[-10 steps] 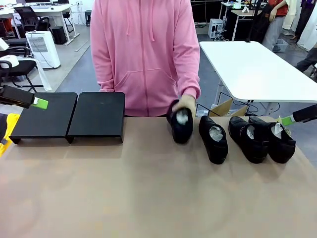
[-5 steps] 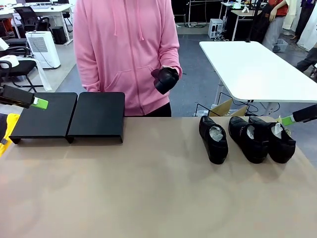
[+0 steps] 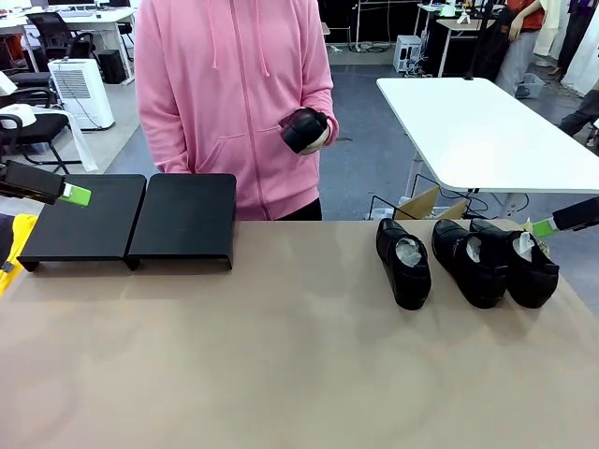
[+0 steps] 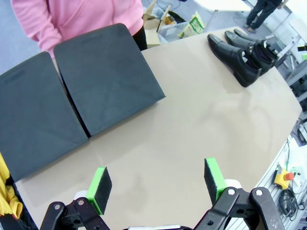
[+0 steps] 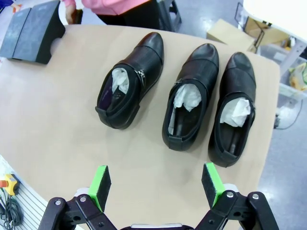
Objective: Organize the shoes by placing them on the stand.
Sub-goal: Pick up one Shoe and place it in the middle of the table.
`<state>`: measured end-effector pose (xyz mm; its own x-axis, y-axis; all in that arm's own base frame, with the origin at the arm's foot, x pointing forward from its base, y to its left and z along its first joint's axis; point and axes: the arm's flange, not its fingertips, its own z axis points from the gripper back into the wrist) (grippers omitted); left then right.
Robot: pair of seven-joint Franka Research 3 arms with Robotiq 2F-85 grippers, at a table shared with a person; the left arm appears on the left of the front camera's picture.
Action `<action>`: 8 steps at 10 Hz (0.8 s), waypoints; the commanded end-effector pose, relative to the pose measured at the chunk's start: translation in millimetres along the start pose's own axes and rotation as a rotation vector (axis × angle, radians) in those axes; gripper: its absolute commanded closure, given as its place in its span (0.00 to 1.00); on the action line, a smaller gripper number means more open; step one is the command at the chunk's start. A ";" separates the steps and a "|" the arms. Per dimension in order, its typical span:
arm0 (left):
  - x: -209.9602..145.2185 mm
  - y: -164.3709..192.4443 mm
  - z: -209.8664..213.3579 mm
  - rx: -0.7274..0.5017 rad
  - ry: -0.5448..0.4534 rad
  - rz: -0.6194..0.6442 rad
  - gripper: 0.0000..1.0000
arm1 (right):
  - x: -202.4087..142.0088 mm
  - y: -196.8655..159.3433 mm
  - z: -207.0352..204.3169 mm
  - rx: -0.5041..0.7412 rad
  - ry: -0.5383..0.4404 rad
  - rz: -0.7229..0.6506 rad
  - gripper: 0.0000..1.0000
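Observation:
Three glossy black shoes with white paper inside lie side by side at the table's far right: one (image 3: 403,262), a second (image 3: 468,262) and a third (image 3: 526,264). The person in a pink hoodie holds another shoe (image 3: 304,129) in one hand at chest height, behind the table. The stand (image 3: 184,217) is two low matte black platforms side by side at the far left, bare on top. My left gripper (image 3: 75,195) hovers open over the stand's left part (image 4: 105,79). My right gripper (image 5: 157,182) hangs open above the shoes (image 5: 189,96), touching none.
The tan tabletop (image 3: 281,355) stretches wide between stand and shoes. A white table (image 3: 477,122) stands behind at the right, with a cardboard box (image 3: 426,204) under it. Something yellow (image 3: 11,243) sits at the left edge.
The person lifted the leftmost shoe off the table to chest height and shifted left. Both arms stayed still with jaws open.

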<state>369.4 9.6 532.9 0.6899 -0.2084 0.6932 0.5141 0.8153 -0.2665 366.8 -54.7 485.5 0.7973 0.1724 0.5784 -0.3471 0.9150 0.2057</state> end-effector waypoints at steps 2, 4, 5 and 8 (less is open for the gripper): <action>0.8 0.6 0.7 -0.015 -0.005 -0.004 0.00 | 10.5 -0.1 0.9 -0.033 0.012 -0.015 0.00; 0.8 0.6 0.7 -0.015 -0.005 -0.004 0.00 | 33.2 -3.8 -2.3 -0.114 0.016 -0.010 0.00; 0.8 0.6 0.7 -0.015 -0.005 -0.004 0.00 | 51.5 -8.1 -8.9 -0.184 0.039 -0.012 0.00; 0.8 0.6 0.7 -0.015 -0.005 -0.004 0.00 | 91.0 -23.4 -48.7 -0.349 0.147 -0.042 0.00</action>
<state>369.3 9.5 533.3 0.6894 -0.2088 0.6936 0.5144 0.8153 -0.2658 453.0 -48.4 493.4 0.8415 0.1812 0.5090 -0.2068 0.9784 -0.0064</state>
